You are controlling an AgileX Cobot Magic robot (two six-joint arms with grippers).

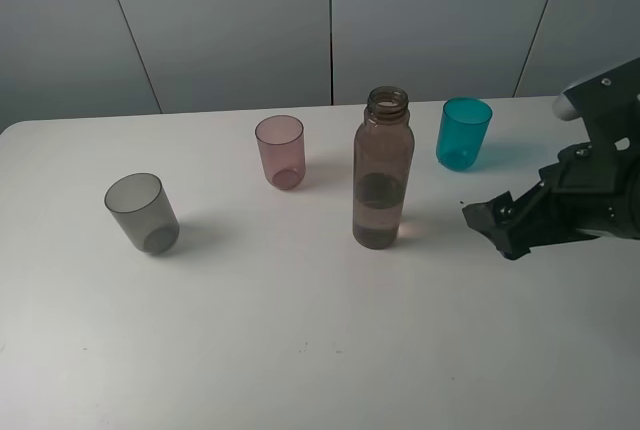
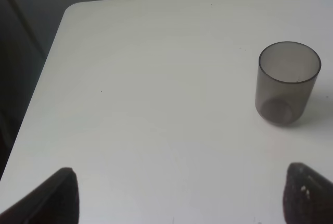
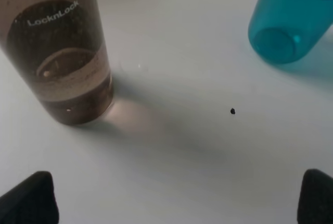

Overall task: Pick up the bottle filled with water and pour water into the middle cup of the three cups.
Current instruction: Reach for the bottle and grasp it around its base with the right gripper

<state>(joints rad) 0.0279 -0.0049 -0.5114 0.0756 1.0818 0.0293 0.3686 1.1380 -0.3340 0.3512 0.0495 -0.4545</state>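
The bottle [image 1: 382,172] stands upright and uncapped at the table's middle, water in its lower part. It also fills one side of the right wrist view as the bottle [image 3: 62,57]. Of the three cups, the pink middle cup [image 1: 280,151] stands left of the bottle and slightly behind it, the smoky grey cup [image 1: 143,212] nearer the left front, and the teal cup [image 1: 463,133] at the back right. My right gripper [image 1: 492,230] hovers right of the bottle, apart from it, open and empty [image 3: 174,198]. In the left wrist view my left gripper [image 2: 182,203] is open and empty, short of the grey cup [image 2: 286,83].
The white table [image 1: 300,330] ends at a rounded left corner [image 2: 73,10] near the grey cup. A small dark speck [image 3: 232,111] lies on the surface between the bottle and the teal cup [image 3: 291,21]. Grey wall panels stand behind the table.
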